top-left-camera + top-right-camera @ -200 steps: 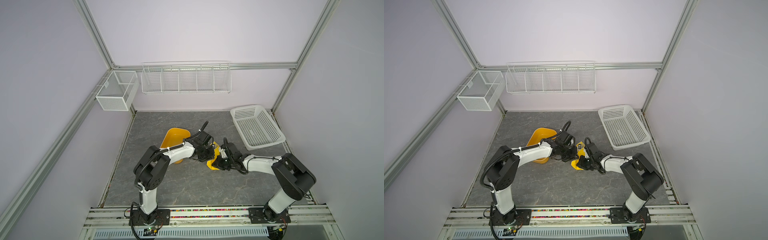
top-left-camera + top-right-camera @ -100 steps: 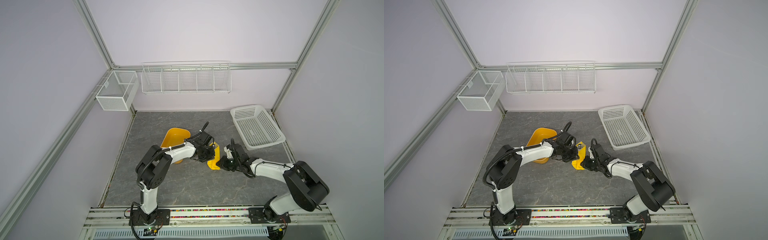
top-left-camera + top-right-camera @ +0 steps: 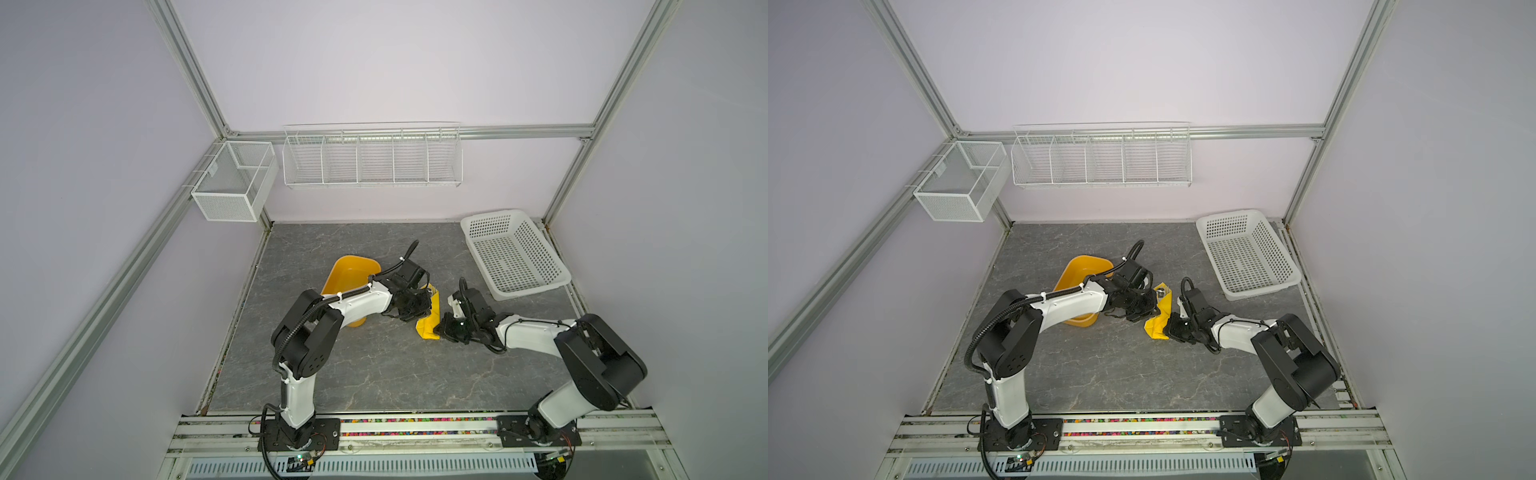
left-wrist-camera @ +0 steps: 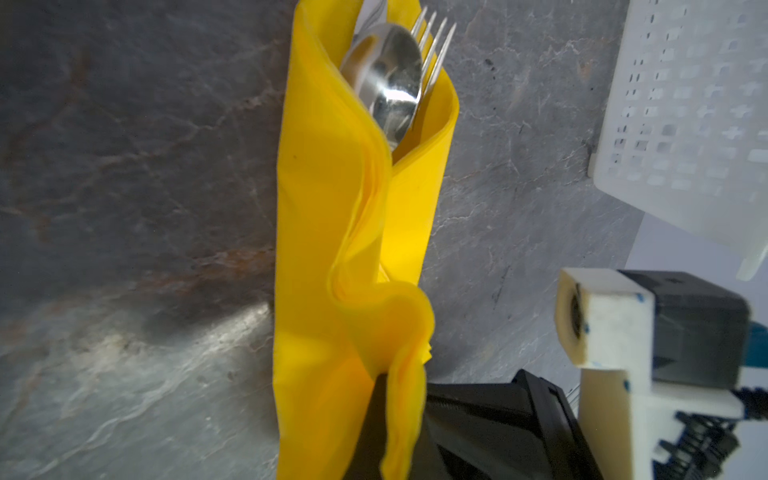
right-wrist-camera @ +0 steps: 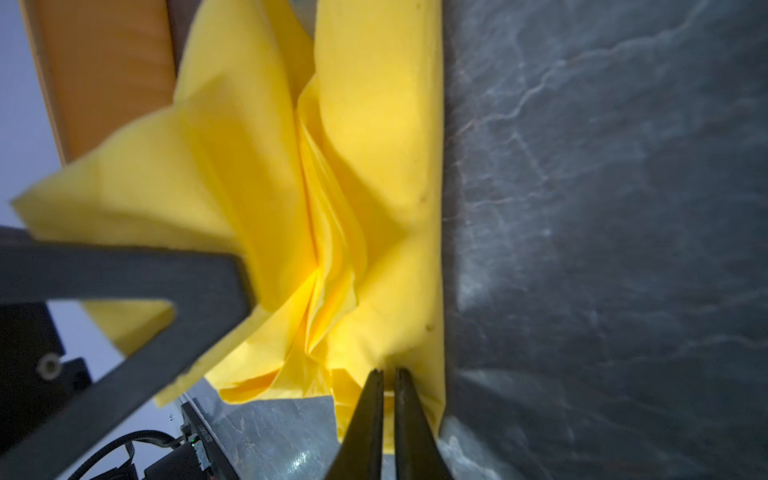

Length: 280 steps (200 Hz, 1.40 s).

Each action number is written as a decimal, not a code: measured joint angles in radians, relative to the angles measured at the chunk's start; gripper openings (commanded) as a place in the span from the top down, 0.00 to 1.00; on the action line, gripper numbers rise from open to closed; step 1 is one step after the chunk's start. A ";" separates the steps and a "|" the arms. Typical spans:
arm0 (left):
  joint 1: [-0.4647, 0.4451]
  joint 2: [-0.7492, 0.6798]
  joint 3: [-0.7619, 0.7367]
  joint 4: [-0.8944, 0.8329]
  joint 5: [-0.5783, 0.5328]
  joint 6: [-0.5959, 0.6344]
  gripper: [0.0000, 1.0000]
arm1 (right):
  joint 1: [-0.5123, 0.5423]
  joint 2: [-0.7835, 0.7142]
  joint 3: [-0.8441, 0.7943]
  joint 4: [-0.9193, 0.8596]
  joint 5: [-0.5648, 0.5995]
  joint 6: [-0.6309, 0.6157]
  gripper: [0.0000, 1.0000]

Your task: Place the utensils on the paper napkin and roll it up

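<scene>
Finds the paper napkin lying on the grey table just beside the orange-yellow tub, on the tub's side facing the white basket, folded lengthwise into a long, loose wrap. Shows the utensils tucked inside, with a spoon bowl and fork tines poking from the wrap's open end in the left wrist view. Has the left gripper, reached across the tub's corner in both top views, pressed together on a raised flap of the napkin, the yellow paper bunched and draped between its black fingers. Has the right gripper, on the napkin's side away from the tub, drawn almost fully together at the wrap's other end, pinching a thin pucker of paper between its fingertips. Against a second ago, keeps the wrap on the same spot beside the tub and the left arm nearly unmoved. Brings the right fingers closer together than then. Sets the right elbow a little farther from the tub than a second ago, yet nearer than half a second ago, when stretched out widest
</scene>
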 measured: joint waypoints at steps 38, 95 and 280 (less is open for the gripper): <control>-0.006 0.012 0.032 -0.010 0.008 -0.033 0.94 | 0.000 0.000 -0.001 0.003 0.000 0.000 0.88; -0.014 0.086 0.066 -0.003 0.045 -0.098 0.92 | 0.000 0.000 -0.003 0.011 -0.004 0.000 0.87; -0.014 0.127 0.066 0.050 0.074 -0.144 0.80 | 0.003 -0.101 -0.095 0.143 -0.044 0.038 0.33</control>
